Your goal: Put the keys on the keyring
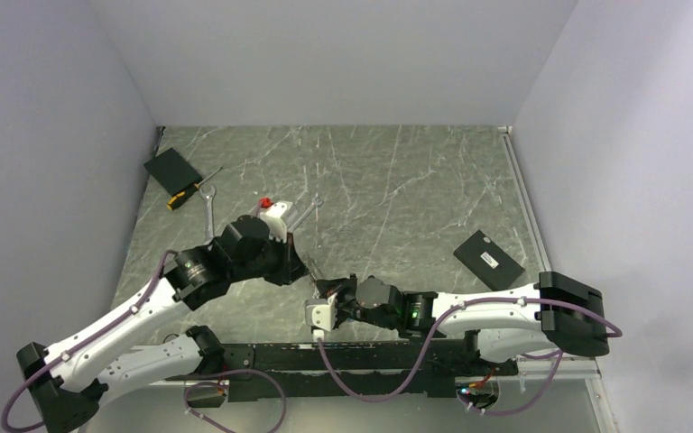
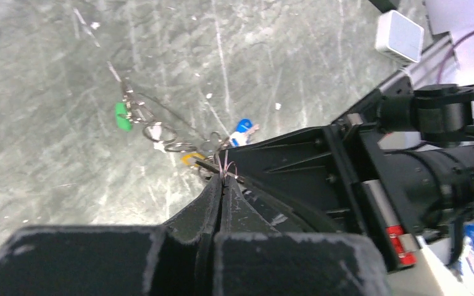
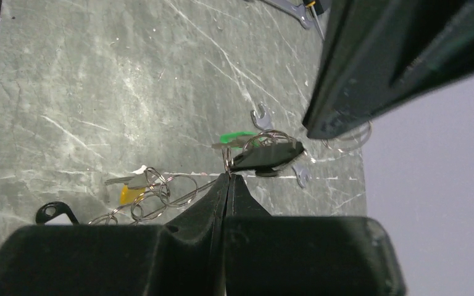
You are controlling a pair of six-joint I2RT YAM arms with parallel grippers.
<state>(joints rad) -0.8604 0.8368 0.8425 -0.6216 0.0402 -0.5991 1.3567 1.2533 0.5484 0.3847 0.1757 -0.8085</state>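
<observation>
Label (image 1: 490, 262) on black box (image 1: 472, 250) unreadable; left pincer (image 2: 224, 180) pinches keyring (image 2: 179, 147).

The bench (image 2: 49, 123) is grey marbled stone-look, scratched and faintly shiny, the keyring (image 2: 163, 132) thin bright metal wire, the keys (image 2: 122, 117) have smooth green, blue and yellow plastic heads, and the left hand (image 2: 223, 182) and right hand (image 3: 228, 179) are matt black plastic, scuffed pale at the edges.

A robotics lab test cell is indicated by a scratched grey marble-patterned table (image 1: 397, 180) boxed in by plain pale walls (image 1: 343, 54), with two cabled robot arms (image 1: 117, 329) bolted to a black rail (image 1: 262, 354) at its near edge.
</observation>
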